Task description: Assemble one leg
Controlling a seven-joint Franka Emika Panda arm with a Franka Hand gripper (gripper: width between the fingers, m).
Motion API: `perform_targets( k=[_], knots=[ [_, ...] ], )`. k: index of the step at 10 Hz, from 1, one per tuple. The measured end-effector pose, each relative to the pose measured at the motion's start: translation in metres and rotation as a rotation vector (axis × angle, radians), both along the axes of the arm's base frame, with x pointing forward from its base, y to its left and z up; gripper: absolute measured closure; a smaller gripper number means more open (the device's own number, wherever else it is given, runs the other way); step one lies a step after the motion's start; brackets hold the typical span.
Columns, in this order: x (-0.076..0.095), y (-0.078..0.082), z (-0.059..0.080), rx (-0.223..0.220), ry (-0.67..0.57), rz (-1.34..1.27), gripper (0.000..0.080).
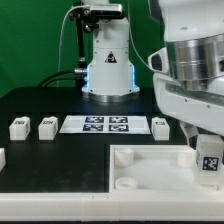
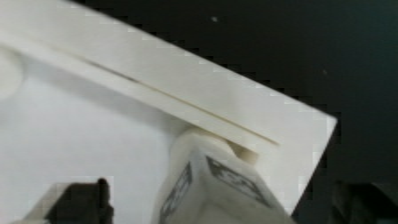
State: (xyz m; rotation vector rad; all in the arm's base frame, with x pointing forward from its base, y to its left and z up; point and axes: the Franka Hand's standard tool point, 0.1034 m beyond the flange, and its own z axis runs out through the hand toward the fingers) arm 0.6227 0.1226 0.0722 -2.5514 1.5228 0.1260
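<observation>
Landmark: the big flat white panel (image 1: 150, 168) (image 2: 89, 130), which lies on the black table (image 1: 50, 175) near its front edge.
Leg: the leg (image 1: 210, 162) (image 2: 217, 176) is at the panel's corner on the exterior view's right. Its black-and-white tag faces the exterior camera. In the wrist view it rises from the panel by the raised rim and leans a little.
Gripper: the gripper (image 1: 206, 148) hangs directly above that corner of the panel, with the leg between its jaws.
Grip: released. In the wrist view the dark finger (image 2: 80, 200) is clear of the leg, with bare panel showing between them. The other finger is only a dim shape at the picture's edge.
Spare posts: two posts (image 1: 18, 127) (image 1: 46, 126) stand side by side behind the panel, toward the exterior view's left. A third post (image 1: 160, 125) stands just behind the panel's far edge.
Marker board: the marker board (image 1: 108, 124) lies flat behind the panel, between the pair of posts and the third post.
Arm base: the arm base (image 1: 107, 65) is well behind the panel, beyond the marker board.
</observation>
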Motion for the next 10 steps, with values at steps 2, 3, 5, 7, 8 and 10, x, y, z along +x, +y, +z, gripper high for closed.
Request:
perform_targets(
  k=[2,3,5,7,8,10],
  knots=[
    [0.0018,-0.0019,-0.0008,-0.003,-0.035,0.136,0.016],
    [0.0017,-0.0024,-0.0011,-0.008,-0.06,0.269,0.0151],
    [0.0008,-0.0018,-0.0006,-0.072,-0.089,0.586,0.0151],
    [0.0014,0.0001,0.0,-0.107,-0.119,0.839,0.0151],
    [0.0013,0.0001,-0.0003,-0.103,-0.116,0.813,0.0151],
    [0.0011,0.0007,-0.0006,-0.101,-0.111,0.776,0.04]
  ],
)
